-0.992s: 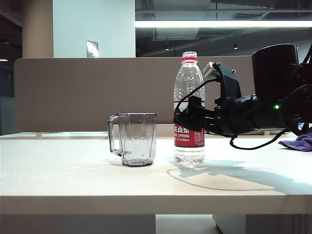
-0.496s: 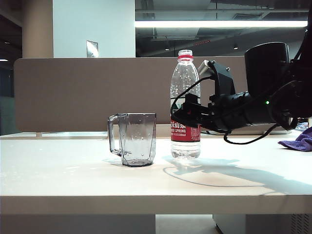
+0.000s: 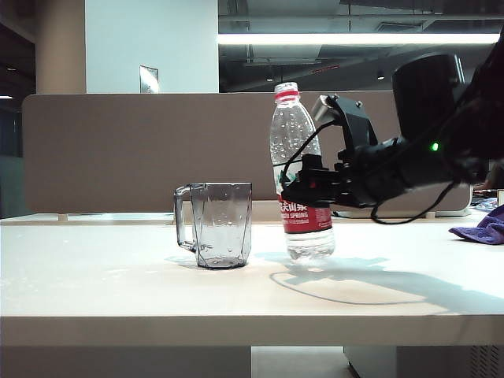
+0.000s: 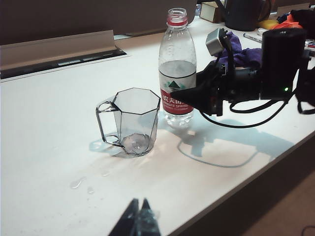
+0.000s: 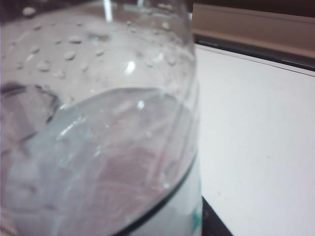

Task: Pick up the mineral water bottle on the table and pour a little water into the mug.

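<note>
**Right claw clamped on the tilted bottle beside the mug**

The right gripper [image 3: 303, 189] reached in level from the right of the exterior view and had its jaws closed around the mineral water bottle [image 3: 298, 173] at the label. The bottle leaned, its red-ringed neck tipped toward the mug [image 3: 216, 224], its base lifted clear of the table [image 3: 118, 291] or barely so; which, the views did not settle. The mug stood upright just beyond the claw's fingertips, on the far side of the bottle, handle turned away from the claw. In the right wrist view the bottle [image 5: 98, 123] filled nearly everything, the water [image 5: 113, 162] sitting slanted inside it. The left gripper [image 4: 139, 221] hung near the table's front edge, well apart from the bottle, fingertips together and holding nothing. A purple cloth [image 3: 484, 228] lay behind the right arm.
</note>
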